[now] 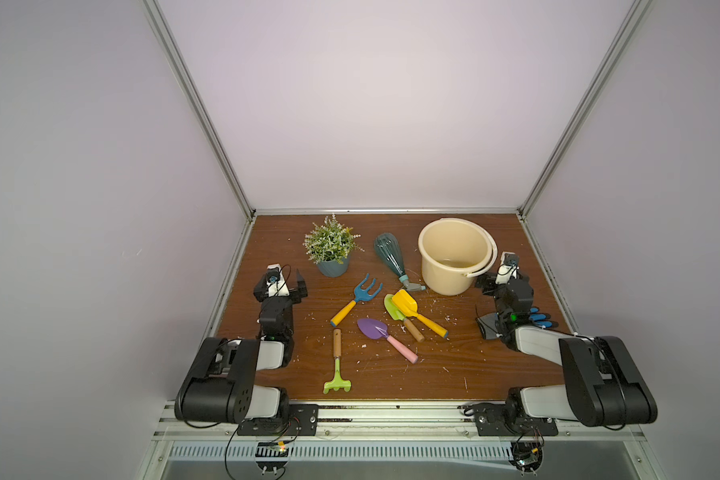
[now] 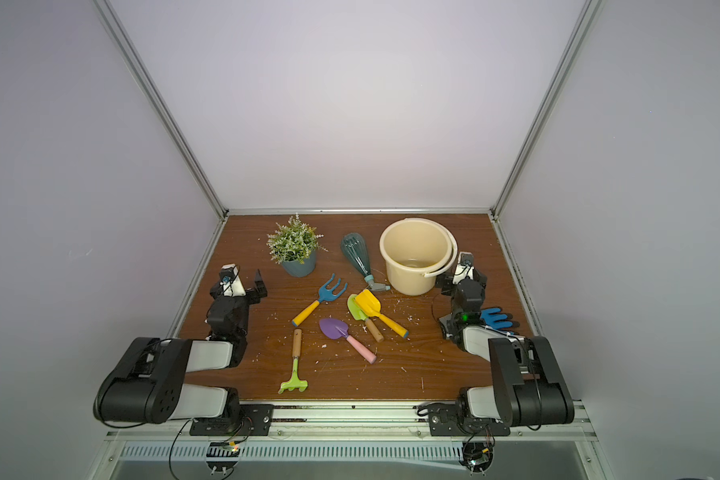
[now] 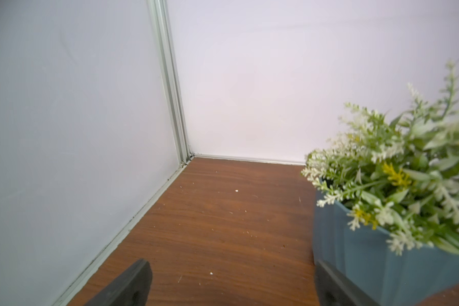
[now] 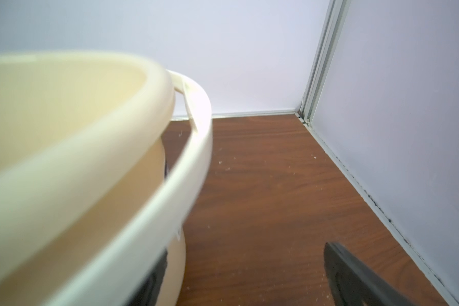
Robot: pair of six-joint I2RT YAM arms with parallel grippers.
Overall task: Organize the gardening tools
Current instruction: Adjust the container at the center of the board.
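The brown worktop carries everything. A cream bucket stands upright at the far right, its handle folded down against the rim. Far left of it stands a potted plant. Between the two lies the teal spray bottle on its side, its nozzle pointing toward the near edge and just beside the bucket's base.

The five tools lie loose in the middle of the worktop, none in the bucket. The blue fork has its tines toward the spray bottle. The yellow scoop lies partly over the green trowel, touching it. The purple trowel sits just nearer the front, and the green rake is nearest the front edge, its head toward that edge. A blue-fingered glove lies at the right, partly hidden under the right arm.

The left gripper has its jaws spread wide and holds nothing, with the plant's pot ahead of it and to the right. The right gripper is also spread wide and empty, one finger close against the bucket's wall; contact cannot be told.
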